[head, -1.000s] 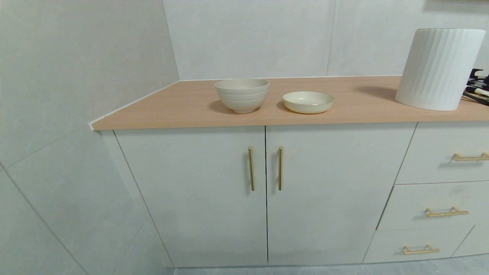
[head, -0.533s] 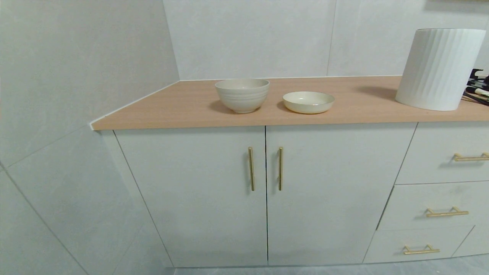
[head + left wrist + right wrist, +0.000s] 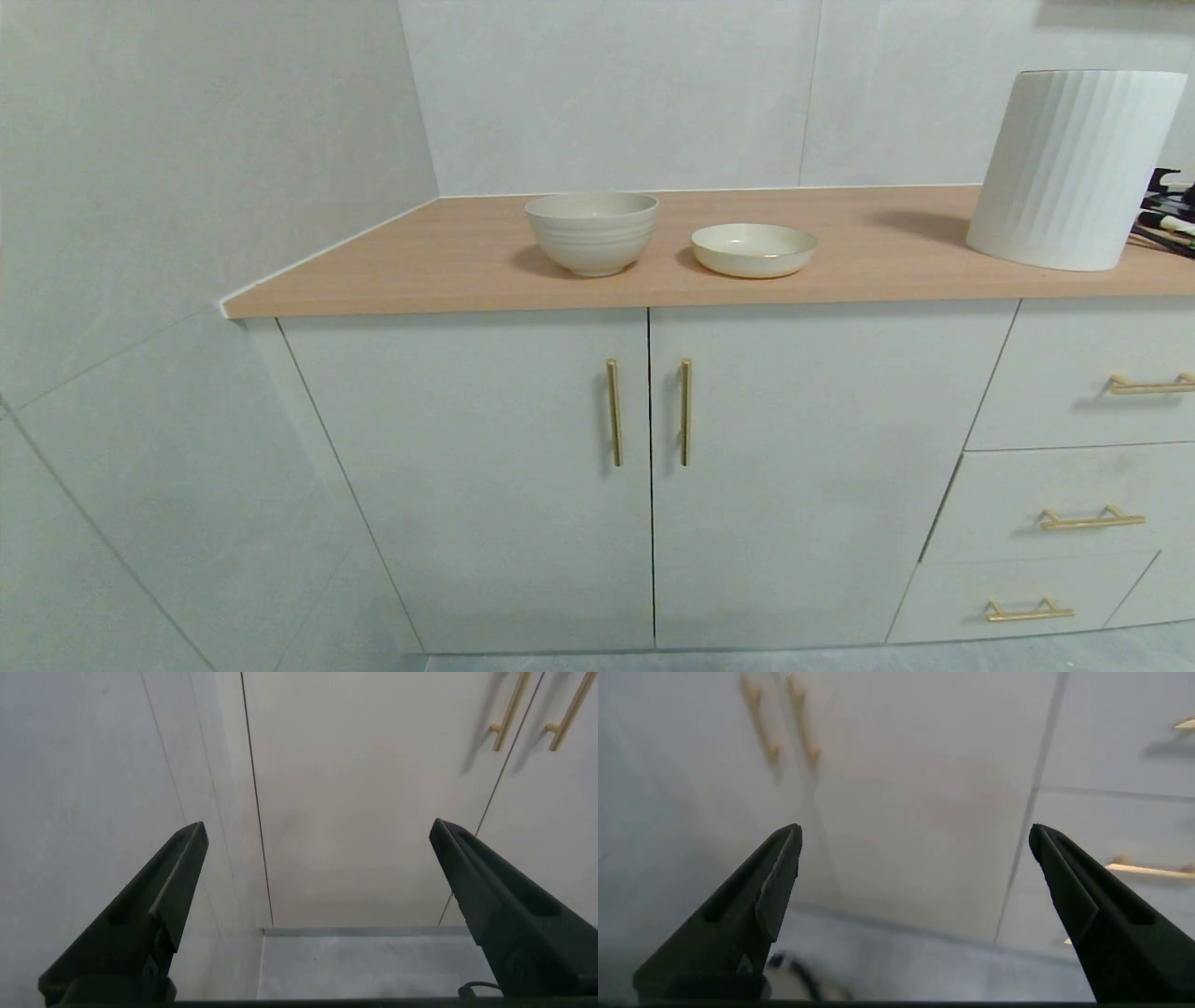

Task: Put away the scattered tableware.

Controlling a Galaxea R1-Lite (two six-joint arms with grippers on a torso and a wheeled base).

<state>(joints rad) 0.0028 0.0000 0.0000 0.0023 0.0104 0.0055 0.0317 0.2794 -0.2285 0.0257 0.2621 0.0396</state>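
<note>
A ribbed beige bowl (image 3: pixel 592 231) and a shallow cream dish (image 3: pixel 753 249) stand side by side on the wooden countertop (image 3: pixel 448 266), the dish to the right. Below them two white cabinet doors (image 3: pixel 504 476) are closed, with gold bar handles (image 3: pixel 613 412) at the middle seam. My left gripper (image 3: pixel 318 840) is open, low down in front of the cabinet near the floor. My right gripper (image 3: pixel 915 840) is open too, facing the cabinet doors and drawer fronts, with nothing between its fingers.
A tall white ribbed cylinder (image 3: pixel 1074 168) stands at the right of the countertop, with dark utensils (image 3: pixel 1162 224) behind it. Three drawers (image 3: pixel 1083 448) with gold handles are to the right of the doors. A tiled wall (image 3: pixel 168 280) closes off the left side.
</note>
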